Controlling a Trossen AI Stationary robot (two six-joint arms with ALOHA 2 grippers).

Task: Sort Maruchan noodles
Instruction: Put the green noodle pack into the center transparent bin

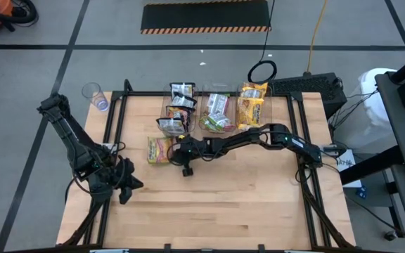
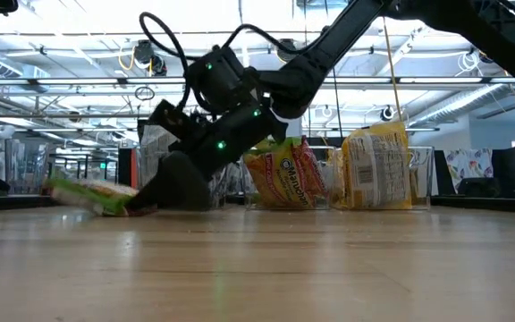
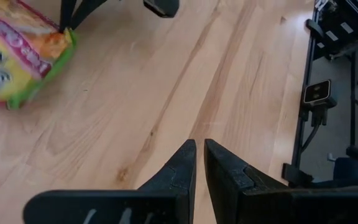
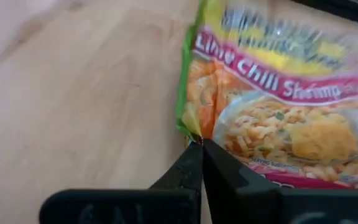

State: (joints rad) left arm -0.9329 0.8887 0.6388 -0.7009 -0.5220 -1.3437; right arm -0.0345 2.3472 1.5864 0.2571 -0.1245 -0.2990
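Note:
A green-edged Maruchan noodle packet (image 1: 159,150) printed "Lime Chili Shrimp" (image 4: 278,106) lies on the wooden table, left of centre. My right gripper (image 1: 175,149) reaches across from the table's right side and is shut on the packet's edge. My left gripper (image 1: 129,184) hovers near the table's left edge with its fingers (image 3: 185,158) together and nothing between them. Other packets stand in three clear bins along the far edge: dark ones (image 1: 179,105), green-edged ones (image 1: 217,112), yellow ones (image 1: 252,105). My right gripper pinches the packet's green sealed edge (image 4: 188,127), near a corner, between its two fingertips. The fingers slant down at it from the table's right side. The packet's end by the fingers (image 2: 141,207) is down at the table; its other end (image 2: 61,186) sits slightly higher.
A clear plastic cup (image 1: 93,93) stands on the table's far left corner. A black frame (image 1: 121,116) runs along the table's sides. The near half of the tabletop (image 1: 216,204) is bare wood.

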